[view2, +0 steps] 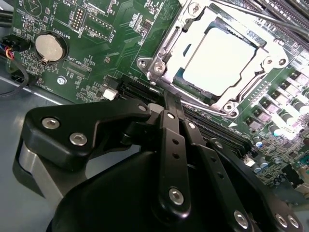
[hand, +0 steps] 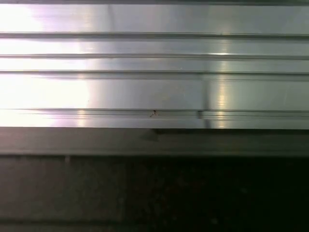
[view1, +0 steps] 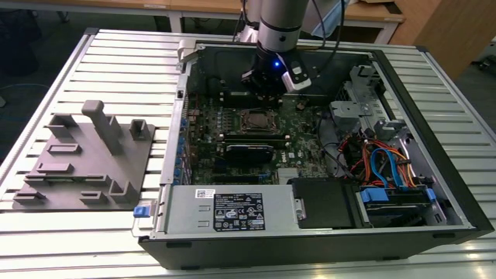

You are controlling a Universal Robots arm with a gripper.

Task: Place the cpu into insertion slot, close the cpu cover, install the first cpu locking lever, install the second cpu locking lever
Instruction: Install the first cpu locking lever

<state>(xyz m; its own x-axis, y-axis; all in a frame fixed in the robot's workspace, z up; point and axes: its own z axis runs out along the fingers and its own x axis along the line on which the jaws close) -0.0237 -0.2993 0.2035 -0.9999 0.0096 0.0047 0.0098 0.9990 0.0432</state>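
Silver cpu [view2: 219, 60] sits under the cover [view2: 166, 53]; your jaws [view2: 170, 102], pressed together beside it, could scrape the board.

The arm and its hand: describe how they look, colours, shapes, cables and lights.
The arm is a silver-grey cylinder with a glowing blue light near its wrist and dark cables running alongside. The hand is matte black, built of flat linked bars joined with round silver screws.

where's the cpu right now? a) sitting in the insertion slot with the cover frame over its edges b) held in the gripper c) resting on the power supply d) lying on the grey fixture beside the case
a: in the second wrist view the cpu sits in the insertion slot, with the cpu cover framing its edges.
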